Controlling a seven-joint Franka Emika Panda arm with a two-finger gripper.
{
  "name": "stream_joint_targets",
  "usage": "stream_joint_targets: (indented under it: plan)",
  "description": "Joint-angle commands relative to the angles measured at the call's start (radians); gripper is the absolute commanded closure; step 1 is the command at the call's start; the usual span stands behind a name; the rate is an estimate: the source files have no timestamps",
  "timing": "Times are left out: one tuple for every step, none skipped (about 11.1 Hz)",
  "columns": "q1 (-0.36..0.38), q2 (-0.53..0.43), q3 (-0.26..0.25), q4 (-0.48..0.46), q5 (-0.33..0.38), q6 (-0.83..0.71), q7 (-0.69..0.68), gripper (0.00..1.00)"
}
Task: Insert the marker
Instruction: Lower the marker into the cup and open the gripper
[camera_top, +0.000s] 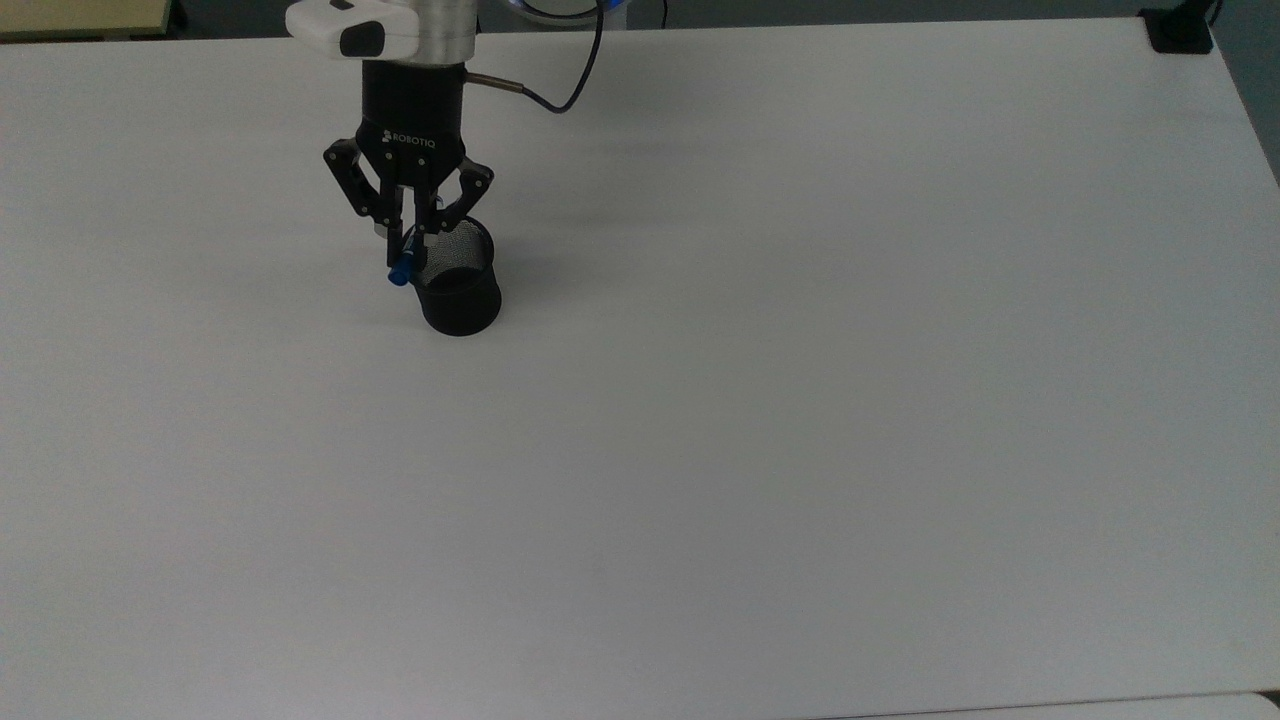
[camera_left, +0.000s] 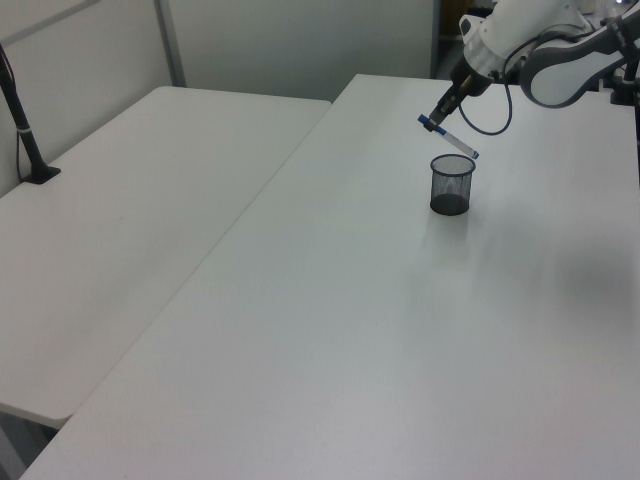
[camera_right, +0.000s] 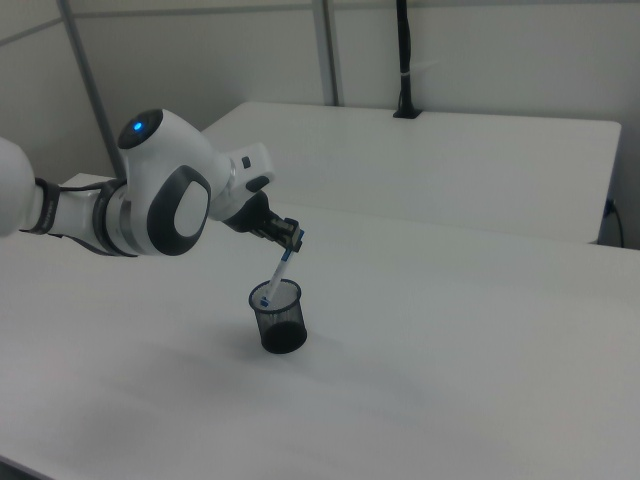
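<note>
One marker (camera_left: 448, 137) concerns us: a slim white barrel with blue at both ends, held tilted in the air with its capped upper end pinched in the gripper (camera_top: 411, 240) and its small blue lower tip just over the rim of the black mesh cup (camera_left: 451, 185). In the right view the marker (camera_right: 277, 275) slopes down from the gripper (camera_right: 291, 237) toward the right view's left, and its tip sits at the near rim of the cup (camera_right: 278, 316); we cannot quite tell whether it is touching the rim or hanging just above it. From the top view we see only a blue end (camera_top: 401, 272) poking out below the fingers, which are closed tight on the pen, right beside the cup's (camera_top: 455, 285) rim on the top view's left. The cup stands upright on the white table (camera_top: 760, 420), nearer the far edge and toward the top view's left. Around it the tabletop lies bare and wide, with broad room toward the top view's right and toward the near edge. A black cable (camera_top: 570, 80) loops off the wrist over the far edge. In the left view a second white table (camera_left: 130, 210) stands alongside, separated from ours by a narrow seam, with a black post (camera_left: 25, 130) at its far left edge.
</note>
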Motion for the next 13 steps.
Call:
stream_joint_targets:
  plan:
    - [-0.006,0.034,0.002,-0.018,-0.015,0.087,-0.011,0.81]
    - [-0.003,0.046,0.003,-0.016,-0.015,0.090,-0.011,0.80]
    - [0.000,0.054,0.002,-0.016,-0.016,0.091,-0.011,0.80]
    - [0.003,0.056,0.003,-0.016,-0.015,0.091,-0.011,0.76]
    - [0.005,0.056,0.003,-0.016,-0.015,0.091,-0.010,0.75]
    - [0.008,0.054,0.005,-0.016,-0.015,0.091,-0.005,0.73]
    - [0.008,0.052,0.008,-0.015,-0.015,0.089,-0.004,0.65]
    - [0.008,0.048,0.008,-0.010,-0.015,0.087,-0.002,0.55]
    - [0.007,0.040,0.010,-0.007,-0.012,0.083,0.002,0.29]
    - [0.008,0.036,0.011,0.020,-0.006,0.071,0.004,0.00]
    - [0.029,0.034,0.013,0.060,-0.006,-0.001,0.030,0.00]
    - [0.069,0.034,0.013,0.137,-0.004,-0.141,0.036,0.00]
    - [0.097,0.037,0.016,0.227,0.002,-0.323,0.036,0.00]
